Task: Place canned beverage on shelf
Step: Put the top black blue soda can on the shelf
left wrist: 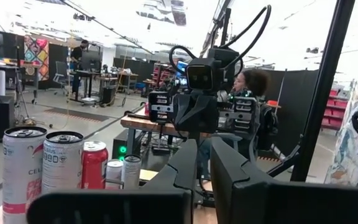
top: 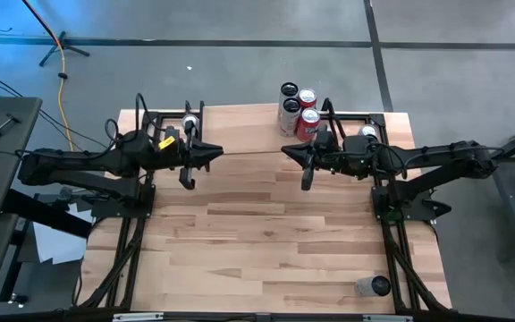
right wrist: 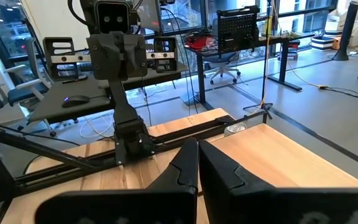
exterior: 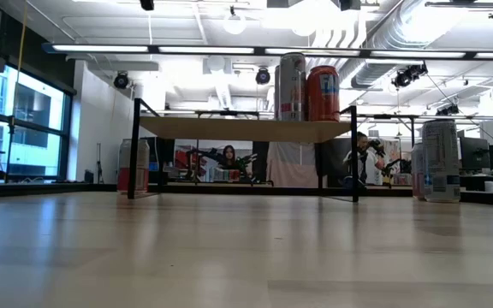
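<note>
Counter (top: 266, 233): a light wood butcher-block top seen from above, with a dark arm reaching in from each side

Shelf (exterior: 246, 129): a low riser with a pale plank top on thin black legs, standing at the far edge of the counter; the low view shows it side-on

Cans on shelf: three cans clustered at the shelf's right part in the high view: a silver can (top: 289, 92), a second silver can (top: 289, 112) and a red can (top: 308, 97); a fourth red can (top: 309, 122) stands just beside them

Readable writing: in the left wrist view one tall pale can (left wrist: 22, 163) shows the letters "CEL" and red marks, and the grey can next to it (left wrist: 61, 160) carries small print I cannot make out

Loose can (top: 373, 286): a silver can stands upright near the counter's front right corner, well apart from the shelf; the low view shows it too

Low view: a tall white can (exterior: 440, 160) stands on the counter right of the shelf, another can (exterior: 132, 165) stands by its left leg, and people sit at desks in the room behind

Left tool (top: 215, 154): fingers closed together, holding nothing, in front of the shelf's left part

Right tool (top: 286, 150): fingers pressed shut and empty, facing the left tool across a gap, just in front of the cans
</note>
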Tool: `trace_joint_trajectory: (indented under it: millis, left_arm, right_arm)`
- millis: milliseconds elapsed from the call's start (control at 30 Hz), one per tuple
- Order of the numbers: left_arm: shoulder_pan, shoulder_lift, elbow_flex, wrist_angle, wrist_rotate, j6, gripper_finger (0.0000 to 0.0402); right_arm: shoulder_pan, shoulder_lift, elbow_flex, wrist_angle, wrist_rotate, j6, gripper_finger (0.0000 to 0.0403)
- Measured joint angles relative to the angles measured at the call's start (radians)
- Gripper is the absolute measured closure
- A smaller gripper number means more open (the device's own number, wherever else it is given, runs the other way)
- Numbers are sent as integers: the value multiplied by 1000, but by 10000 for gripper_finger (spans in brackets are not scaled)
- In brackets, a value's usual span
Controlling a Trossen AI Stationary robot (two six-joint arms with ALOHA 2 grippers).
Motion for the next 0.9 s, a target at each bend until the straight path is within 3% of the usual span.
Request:
trace_joint_trajectory:
  millis: [467,900]
  left_arm:
    - [0,0,0,5,-3,9,355]
    - [0,0,1,-1,-118,15,301]
  right_arm:
    - [0,0,0,-5,-1,0,403]
    - [-6,0,0,-36,27,-14,374]
